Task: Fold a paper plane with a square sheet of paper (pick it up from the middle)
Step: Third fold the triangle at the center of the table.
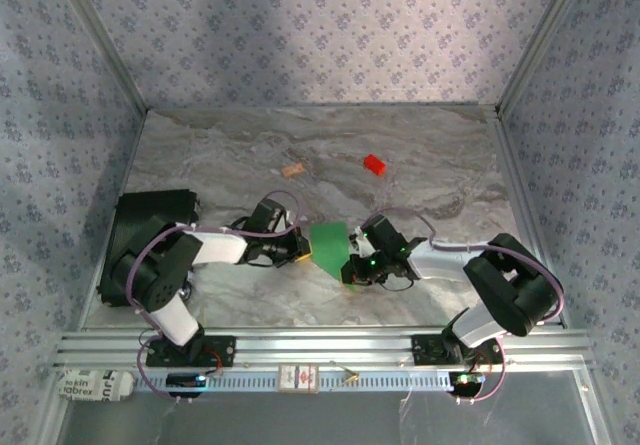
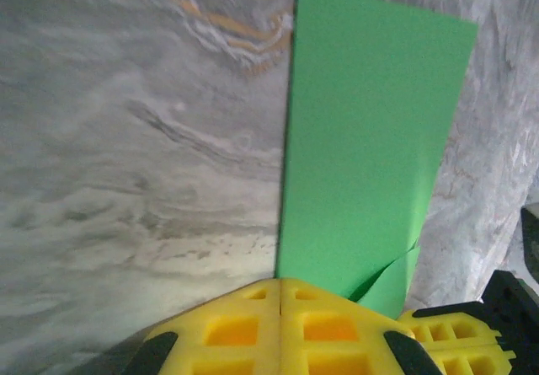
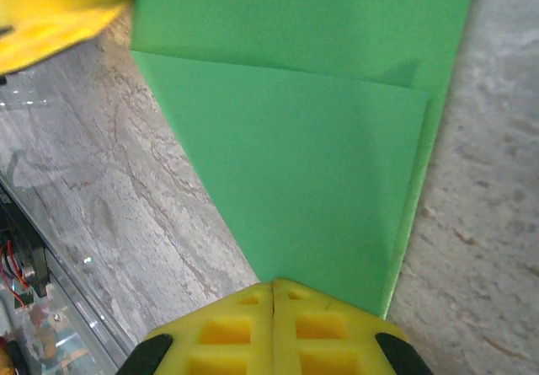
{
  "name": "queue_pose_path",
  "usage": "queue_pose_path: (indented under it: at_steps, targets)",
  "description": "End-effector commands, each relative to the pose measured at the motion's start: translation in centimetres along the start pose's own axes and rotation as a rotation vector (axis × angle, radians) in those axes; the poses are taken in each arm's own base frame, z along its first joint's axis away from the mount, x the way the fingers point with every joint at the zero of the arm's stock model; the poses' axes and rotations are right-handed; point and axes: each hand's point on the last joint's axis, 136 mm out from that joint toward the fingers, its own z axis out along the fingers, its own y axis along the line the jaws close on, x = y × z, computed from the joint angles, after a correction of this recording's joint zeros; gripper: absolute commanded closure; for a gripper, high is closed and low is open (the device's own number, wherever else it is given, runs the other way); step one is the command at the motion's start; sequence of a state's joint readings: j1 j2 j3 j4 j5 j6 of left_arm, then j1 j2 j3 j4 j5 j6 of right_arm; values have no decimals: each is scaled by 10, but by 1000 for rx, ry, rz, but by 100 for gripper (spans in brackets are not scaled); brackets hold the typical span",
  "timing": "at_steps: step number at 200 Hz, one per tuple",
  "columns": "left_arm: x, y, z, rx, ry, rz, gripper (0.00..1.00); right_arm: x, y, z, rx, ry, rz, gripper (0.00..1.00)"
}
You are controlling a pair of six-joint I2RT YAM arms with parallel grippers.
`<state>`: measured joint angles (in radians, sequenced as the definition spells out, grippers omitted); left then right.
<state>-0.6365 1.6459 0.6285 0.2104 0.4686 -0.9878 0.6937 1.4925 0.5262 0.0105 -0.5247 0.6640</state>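
left gripper, right gripper: both closed, tips at opposite edges of green sheet, grip unclear

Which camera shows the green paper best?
The right wrist view: the green paper looks big, its folded flap clear. The left wrist view shows a tall strip; the top view shows it tiny between the arms.

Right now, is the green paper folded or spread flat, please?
Folded: the green paper shows a slanted flap lying over another layer.
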Motion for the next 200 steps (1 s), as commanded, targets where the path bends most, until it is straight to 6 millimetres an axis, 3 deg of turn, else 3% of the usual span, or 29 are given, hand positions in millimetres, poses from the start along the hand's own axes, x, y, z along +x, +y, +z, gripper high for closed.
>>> queue_pose_path:
  at_steps: [1, 28, 58, 93, 124, 157, 177, 200]
  targets:
    - [-13, -24, -16, 26, -76, 55, 94, 30, -37, 1, 129, 109, 79, 100]
    - [-2, -43, -16, 71, -63, 98, 93, 28, -36, 0, 126, 105, 82, 100]
    - [20, -55, 2, 98, 5, 135, 94, 28, -37, 0, 129, 105, 87, 100]
    - [27, -36, 24, 49, 52, 100, 95, 29, -36, 0, 122, 107, 86, 100]
    - [27, -12, 28, -22, 50, 68, 95, 24, -29, -2, 91, 90, 74, 100]
    - [32, 5, 27, -50, 59, 52, 95, 3, -1, -7, -2, 32, 27, 99]
    - [33, 9, 27, -49, 62, 47, 96, -11, 21, -9, -34, -1, -34, 99]
    - [34, 7, 29, -41, 67, 46, 96, -21, 33, -3, -32, -5, -66, 98]
